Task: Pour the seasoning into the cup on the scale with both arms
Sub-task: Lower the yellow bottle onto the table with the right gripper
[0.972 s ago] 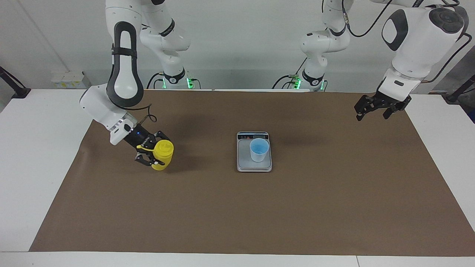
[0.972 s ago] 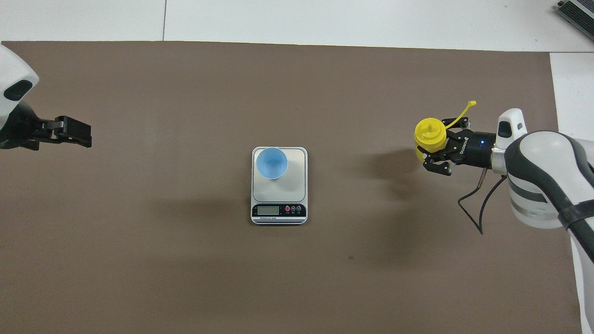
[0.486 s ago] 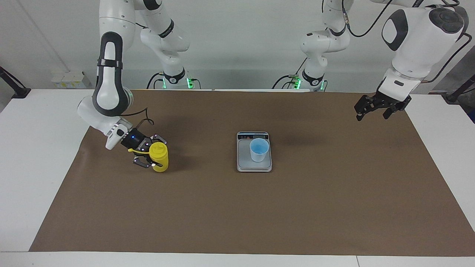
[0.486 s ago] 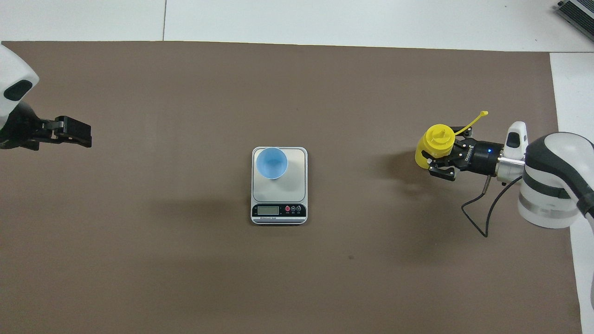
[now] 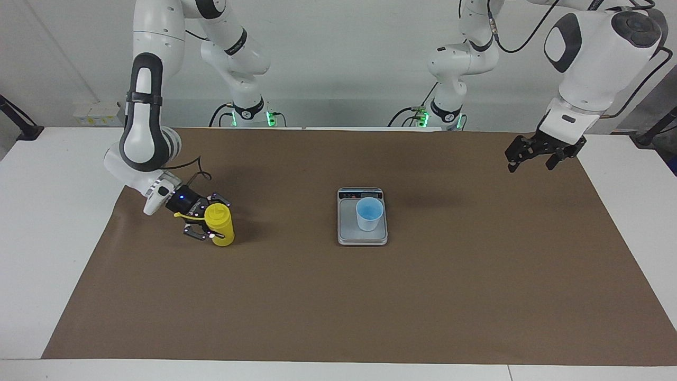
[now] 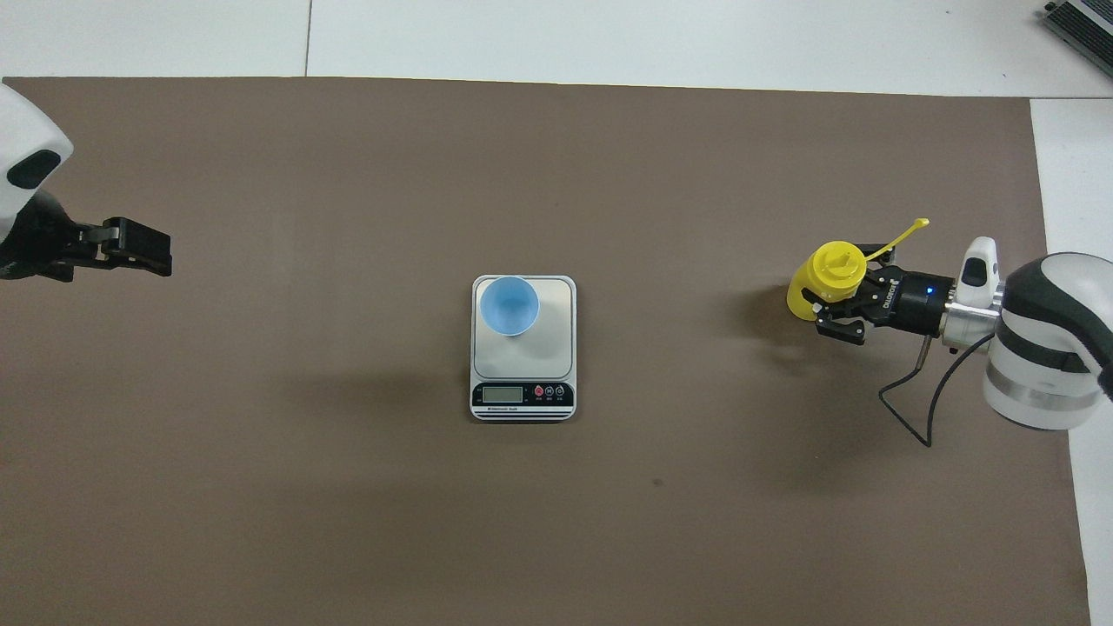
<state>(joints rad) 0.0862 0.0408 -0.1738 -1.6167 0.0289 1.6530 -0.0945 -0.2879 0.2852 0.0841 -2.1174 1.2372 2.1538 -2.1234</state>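
Right gripper (image 5: pixel 207 226) clasps the yellow plastic squeeze bottle (image 5: pixel 220 225) on the mat, left gripper (image 5: pixel 535 155) waits spread wide; a loosening grip might topple it.

A large brown mat (image 5: pixel 338 296) covers most of the white table (image 5: pixel 47 238), and the white surface shows around its edges. At the wall end of the table, small green lights (image 5: pixel 271 117) glow. A white box with yellow marks (image 5: pixel 98 114) sits near the wall. In the overhead view, a grey ribbed device (image 6: pixel 1083 22) shows at one corner.
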